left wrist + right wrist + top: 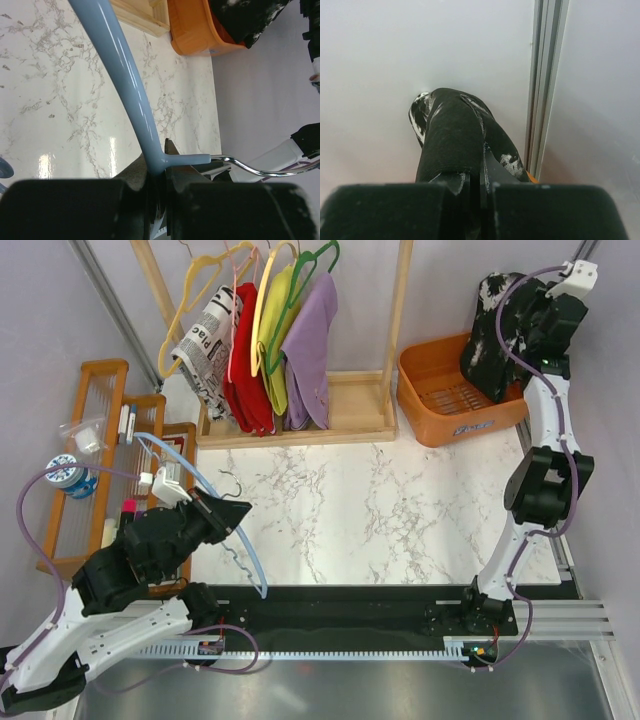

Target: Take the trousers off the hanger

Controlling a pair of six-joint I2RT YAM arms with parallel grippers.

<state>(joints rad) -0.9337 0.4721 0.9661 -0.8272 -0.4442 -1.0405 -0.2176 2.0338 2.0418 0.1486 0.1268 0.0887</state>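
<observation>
**mk_77:** Where were the trousers [490,335] in that shot? Couldn't find them at first.

**benchrat:** Far right corner, up in the air. The right gripper [512,312] was clamped on them, and they hung down over the orange basket [430,390]. Couldn't tell from the top view whether the bottom end touched the basket or just dangled above it. On the right wrist cam you saw the black cloth with white blotches [452,135] bunched up right between the fingers [481,175], with a plain wall behind.

**mk_77:** And the hanger?

**benchrat:** Whole other side. The light-blue hanger [243,535] had nothing on it and was well apart from the trousers, over the near left part of the marble table [380,510]. The left gripper [238,510] was closed tight on it. The left wrist cam showed that nicely: the fingers [160,172] pinched the blue plastic [127,85] right where the neck meets the arm, and the metal hook [250,170] stuck out sideways.

**mk_77:** Other clothes?

**benchrat:** All on the wooden rack [360,410] at the back. Purple, yellow, red and a newspaper-print one, on their own hangers.
</observation>
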